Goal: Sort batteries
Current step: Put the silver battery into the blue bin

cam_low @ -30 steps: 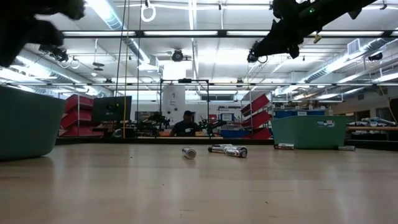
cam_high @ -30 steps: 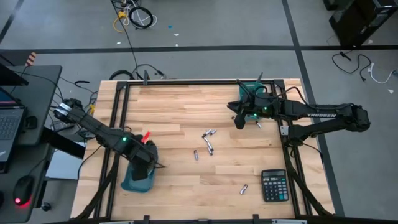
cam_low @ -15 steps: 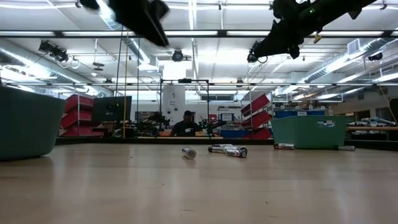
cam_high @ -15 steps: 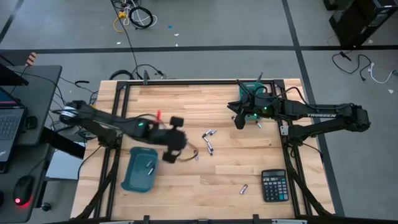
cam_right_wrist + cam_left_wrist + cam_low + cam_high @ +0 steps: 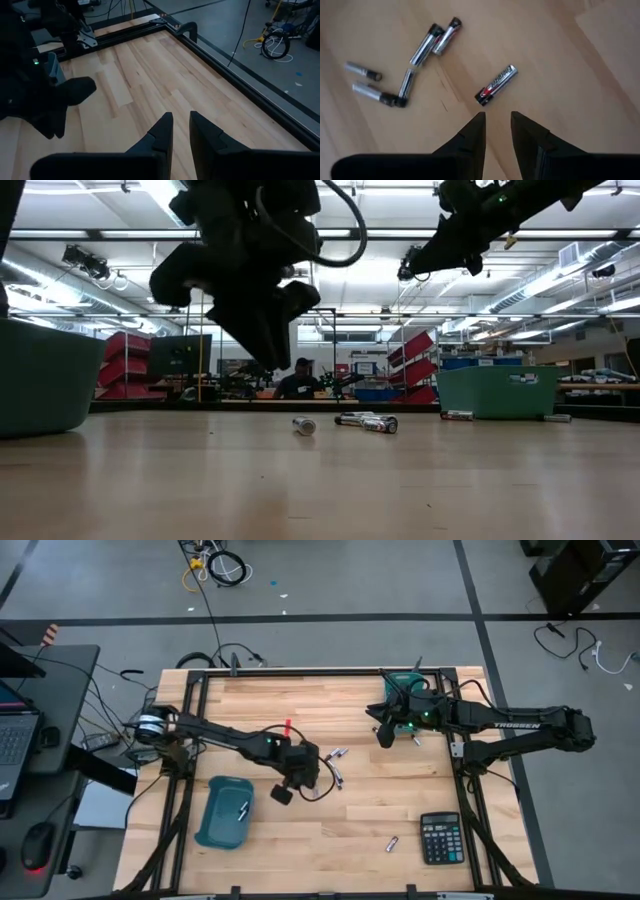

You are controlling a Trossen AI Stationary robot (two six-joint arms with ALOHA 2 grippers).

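Several small silver-and-black batteries [image 5: 337, 768] lie on their sides mid-table; in the left wrist view one lone battery [image 5: 496, 91] lies just ahead of the fingertips and a loose cluster [image 5: 405, 75] lies beyond it. One more battery [image 5: 393, 843] lies near the calculator, and two lie inside the left teal bin [image 5: 213, 825]. My left gripper [image 5: 298, 790] [image 5: 498, 122] hangs above the wood beside the lone battery, fingers narrowly open, holding nothing. My right gripper [image 5: 383, 737] [image 5: 181, 120] waits high near the far-right teal bin [image 5: 402, 681], narrowly open and empty.
A black calculator [image 5: 440, 838] lies near the table's near right corner. In the low view, batteries [image 5: 365, 421] lie in the middle distance, the teal bins [image 5: 497, 392] [image 5: 40, 380] stand at both sides, and a person sits far behind. Bare wood lies between the bins.
My left arm has swung from above the left teal bin toward the table's right, out to the middle, and has come down over the loose batteries. Two batteries now show lying inside the left bin, where the gripper covered them a second ago.
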